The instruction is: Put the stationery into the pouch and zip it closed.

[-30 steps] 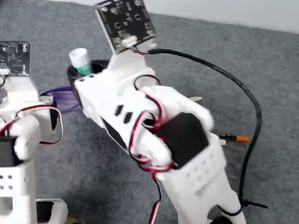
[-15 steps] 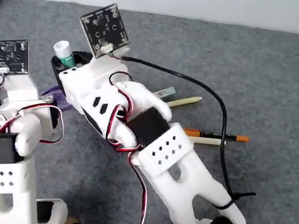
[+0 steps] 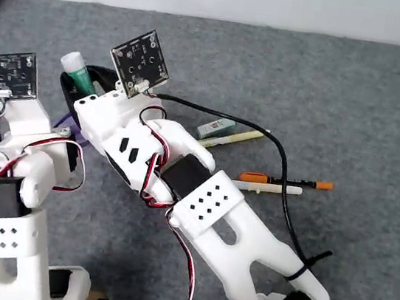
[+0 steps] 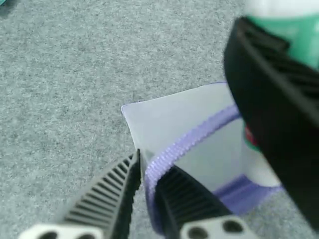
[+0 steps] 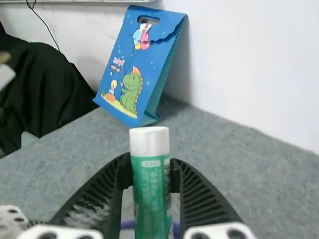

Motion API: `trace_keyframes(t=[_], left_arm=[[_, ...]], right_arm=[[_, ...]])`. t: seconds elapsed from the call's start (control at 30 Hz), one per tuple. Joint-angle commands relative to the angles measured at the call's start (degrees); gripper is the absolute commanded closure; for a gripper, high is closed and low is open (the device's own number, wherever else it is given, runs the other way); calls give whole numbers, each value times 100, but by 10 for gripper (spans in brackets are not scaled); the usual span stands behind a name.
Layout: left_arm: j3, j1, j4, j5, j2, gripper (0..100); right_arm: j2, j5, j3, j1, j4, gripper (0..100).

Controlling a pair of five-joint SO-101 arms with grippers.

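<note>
Green plastic with a white cap, the glue stick stands upright between the jaws of the right gripper, which are closed narrow on its body. In the high view it hangs at about ten o'clock on the table, just above the purple-edged pouch. The left gripper has its jaws pinched tight on the pouch's zip edge, lifting that lip off the grey table.

The step in hand appears to be dropping the glue stick into the pouch. Done well, the right arm would bring the stick's base over the gap behind the raised lip and lower it until the base is inside. Only then would the jaws part, since a release from above risks the stick bouncing off the zip. How wide the mouth gapes cannot be told, so a slight tilt toward the opening may help. The left grip should hold firm and high throughout.

Much of the task seems left. Toward three o'clock from the pouch, well apart from it, lie a small pale block, a yellowish pen, an orange-capped pen and a white pen just beside it.
</note>
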Motion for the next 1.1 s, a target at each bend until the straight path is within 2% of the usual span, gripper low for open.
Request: trace_keyframes(t=[0.0,0.2,0.5,0.67,0.9,1.07], left_arm=[[-242,0,105,35,44,988],[-242,-35,114,44,35,988],[-242,-35,114,44,35,988],[-242,-26,114,44,35,988],[-242,-9,114,44,35,988],[-242,-9,114,44,35,988]], right_arm=[[-84,0,-44,-22,-347,991],[-268,0,563,-31,-347,991],[-1525,0,1837,-31,-330,991],[-2255,-26,2013,-40,532,991],[-2897,-9,2013,-22,1033,991],[-3152,-18,2004,-22,1798,991]])
